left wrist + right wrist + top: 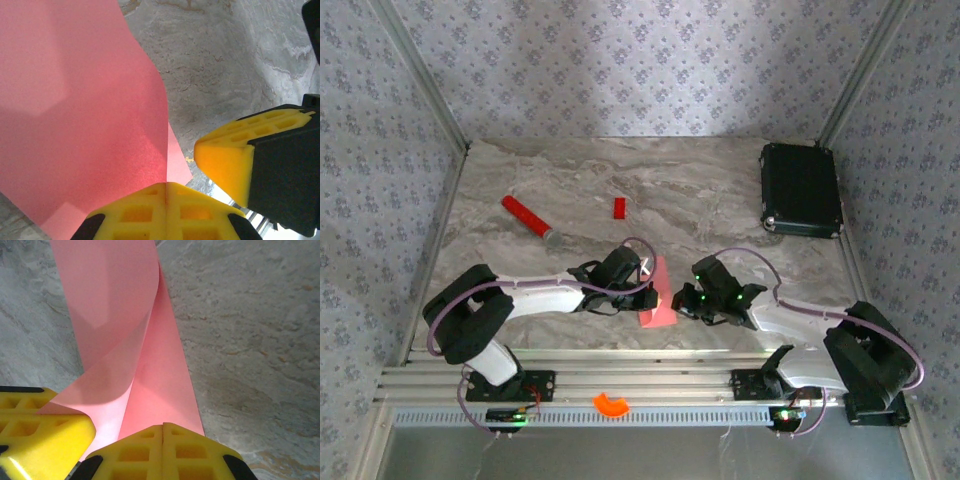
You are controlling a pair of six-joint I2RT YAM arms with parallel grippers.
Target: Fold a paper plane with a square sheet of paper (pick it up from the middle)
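Yellow pads of the left gripper are squeezing tight together on one edge of the square sheet of paper. It is curling between both arms, near the front of the marble table. The right gripper is pinching its other side, fingers pressed together. Thin, light and floppy, it is probably tearing easily, so gentle edge holds are suiting it.
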